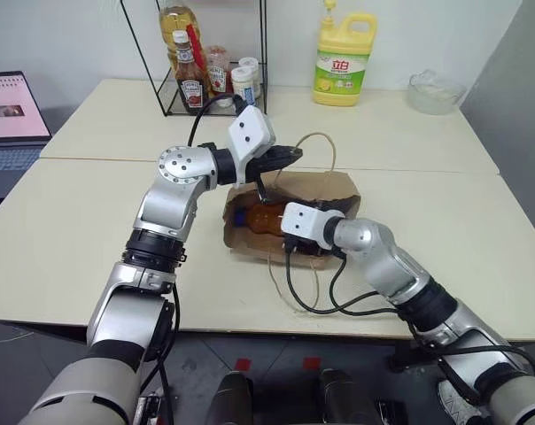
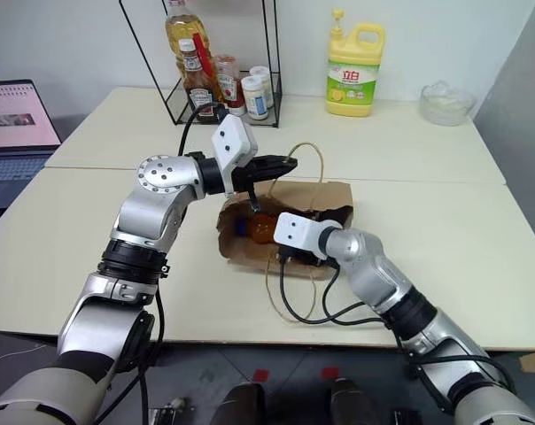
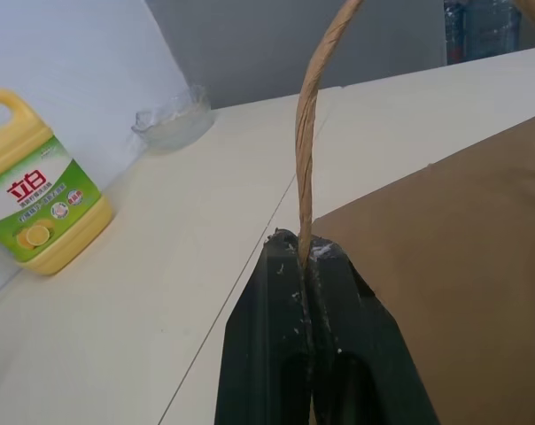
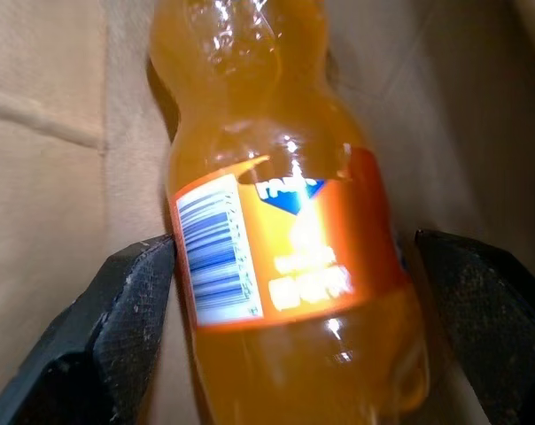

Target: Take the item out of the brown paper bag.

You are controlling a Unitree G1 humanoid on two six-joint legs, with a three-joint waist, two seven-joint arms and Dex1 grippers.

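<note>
Inside the brown paper bag [image 1: 334, 190], the right tool [image 4: 285, 328] gapes wide around the bottle [image 4: 276, 257], unclosed; left tool [image 3: 307, 266] pinches a handle [image 3: 314, 133]. Next: close, withdraw.

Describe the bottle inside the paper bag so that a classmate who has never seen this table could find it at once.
Start at the cream table and find the brown paper bag standing upright around the middle. The small bottle lies inside its open mouth. Unlike the big yellow jug and the rack's sauce bottles standing at the back, it holds orange liquid and wears an orange label.
</note>
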